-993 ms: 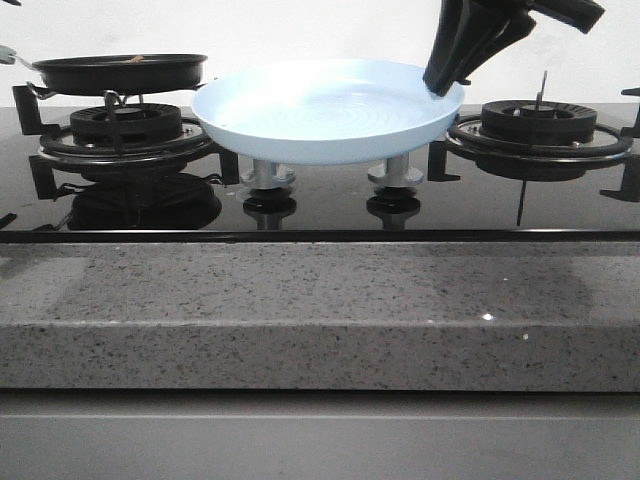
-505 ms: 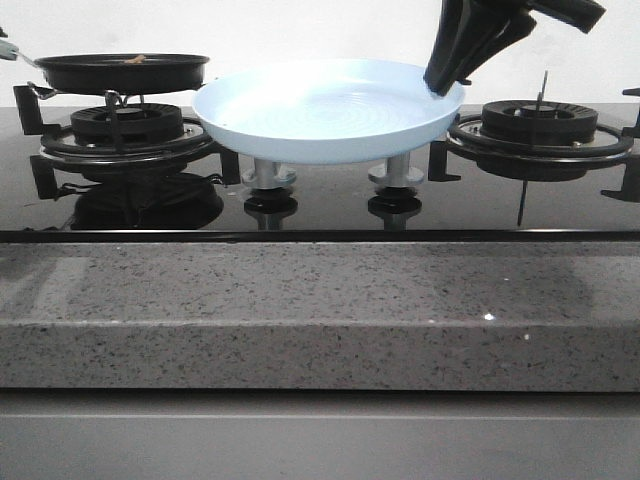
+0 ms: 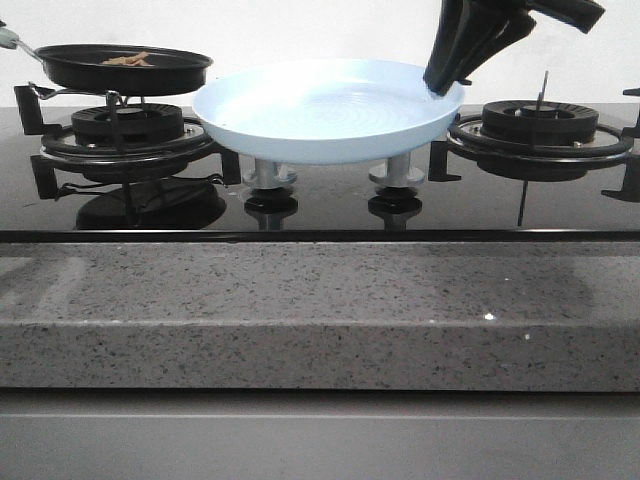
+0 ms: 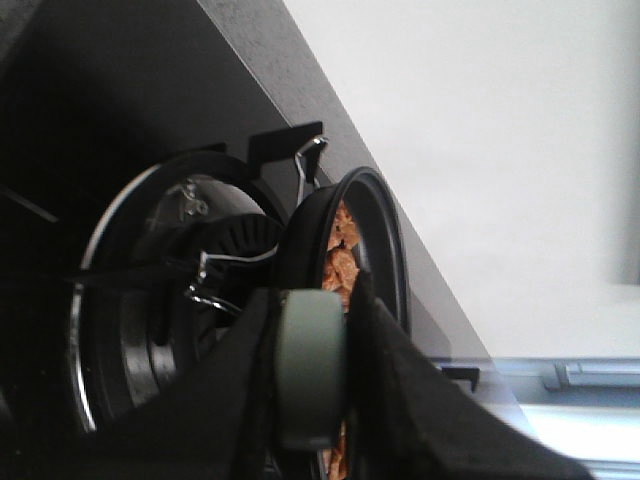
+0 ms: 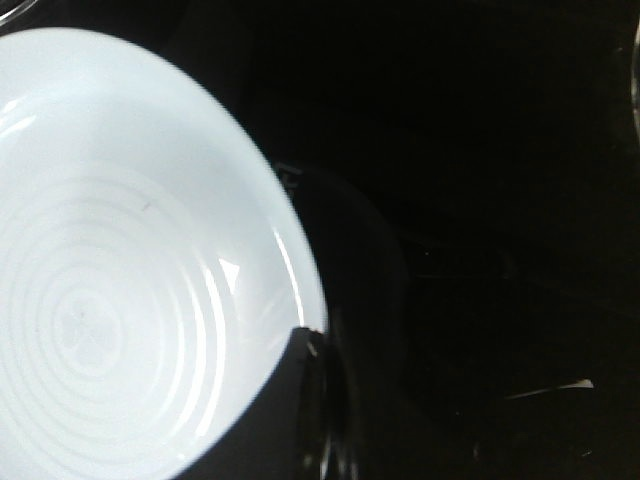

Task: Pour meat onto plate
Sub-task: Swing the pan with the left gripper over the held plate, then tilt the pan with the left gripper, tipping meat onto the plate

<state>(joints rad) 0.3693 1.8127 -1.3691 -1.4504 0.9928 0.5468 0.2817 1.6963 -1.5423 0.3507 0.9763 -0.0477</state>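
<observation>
The pale-blue plate point(image 3: 325, 110) sits level over the middle of the hob, and it is empty. My right gripper point(image 3: 445, 82) is shut on its right rim; the right wrist view shows the plate point(image 5: 110, 300) with the gripper point(image 5: 315, 345) clamped on its edge. The black frying pan point(image 3: 125, 68) hangs above the left burner, tilted slightly, with light-brown meat point(image 3: 127, 60) inside. My left gripper point(image 4: 312, 300) is shut on the pan's grey-green handle point(image 4: 311, 370). The meat point(image 4: 340, 255) lies in the pan point(image 4: 385, 240) beyond the fingers. The pan is left of the plate and apart from it.
Left burner with grate point(image 3: 125, 125) lies under the pan, and the right burner point(image 3: 540, 120) is beside the right gripper. Two knobs point(image 3: 268, 180) point(image 3: 395, 175) stand under the plate on the black glass hob. The speckled granite counter edge point(image 3: 320, 310) runs along the front.
The pan has risen off the left burner, shifted slightly right and tilted, so the meat shows more. The plate and right gripper have not moved.
</observation>
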